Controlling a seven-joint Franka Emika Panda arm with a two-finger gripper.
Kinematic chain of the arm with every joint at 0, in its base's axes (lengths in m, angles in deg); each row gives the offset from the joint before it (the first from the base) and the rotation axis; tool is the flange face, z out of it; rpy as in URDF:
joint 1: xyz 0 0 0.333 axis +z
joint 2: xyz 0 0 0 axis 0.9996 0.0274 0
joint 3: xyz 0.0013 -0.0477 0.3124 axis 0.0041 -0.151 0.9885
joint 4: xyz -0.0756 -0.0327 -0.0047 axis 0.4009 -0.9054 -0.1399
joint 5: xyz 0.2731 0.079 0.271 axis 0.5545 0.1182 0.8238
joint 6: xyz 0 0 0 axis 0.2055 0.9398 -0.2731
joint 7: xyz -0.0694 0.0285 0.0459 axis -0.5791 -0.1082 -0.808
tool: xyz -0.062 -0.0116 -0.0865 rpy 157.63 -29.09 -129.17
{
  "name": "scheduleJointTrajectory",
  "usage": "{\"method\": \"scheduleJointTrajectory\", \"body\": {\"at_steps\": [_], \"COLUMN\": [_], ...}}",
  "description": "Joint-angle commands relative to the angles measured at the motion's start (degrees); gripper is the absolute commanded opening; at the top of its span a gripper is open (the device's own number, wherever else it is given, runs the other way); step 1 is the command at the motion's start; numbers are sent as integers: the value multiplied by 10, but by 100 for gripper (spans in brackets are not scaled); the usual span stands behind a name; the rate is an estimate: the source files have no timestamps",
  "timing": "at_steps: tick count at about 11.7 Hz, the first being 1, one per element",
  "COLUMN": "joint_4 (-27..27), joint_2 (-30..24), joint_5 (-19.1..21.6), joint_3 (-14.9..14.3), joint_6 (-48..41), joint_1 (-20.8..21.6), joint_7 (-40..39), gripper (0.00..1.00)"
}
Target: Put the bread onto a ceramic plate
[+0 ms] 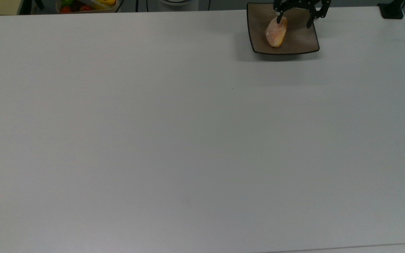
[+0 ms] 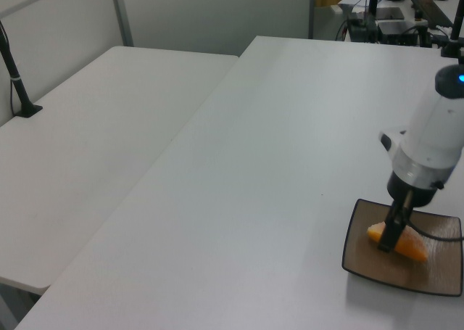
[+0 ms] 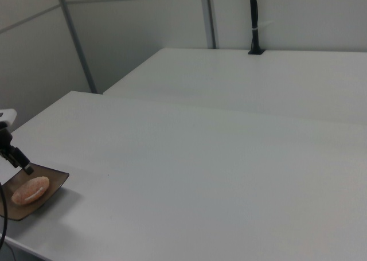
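Broadly: white table fills most of the top view. Ceramic plate sits at the table's far edge, toward the top view's right. Gripper hangs over the plate's far side with fingers spread wide and nothing between them; one fingertip is right at the bread's far end, contact unclear. Bread lies on the plate, toward the top view's right half. Right view: bread flat in the dish
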Motion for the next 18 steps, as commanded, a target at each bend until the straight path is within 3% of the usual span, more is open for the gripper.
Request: {"method": "scheduleJointTrajectory", "body": {"at_steps": [1, 2, 4, 6, 9, 11, 16, 18], "joint_4": [-73, -100, -163, -212, -238, -265, -277, -277], "joint_2": [-8, -10, -11, -12, -12, -12, -12, -11], "joint_5": [17, 50, 110, 124, 129, 135, 164, 164], "joint_3": [-6, -17, -68, -116, -187, -189, -187, -170], "joint_6": [-94, -124, -215, -277, -278, -282, -275, -277], "joint_1": [-47, -66, -93, -125, -155, -203, -262, -288], "joint_7": [-127, -205, -368, -452, -516, -516, -512, -515], "gripper": [100, 100, 100, 100, 100, 100, 100, 100]}}
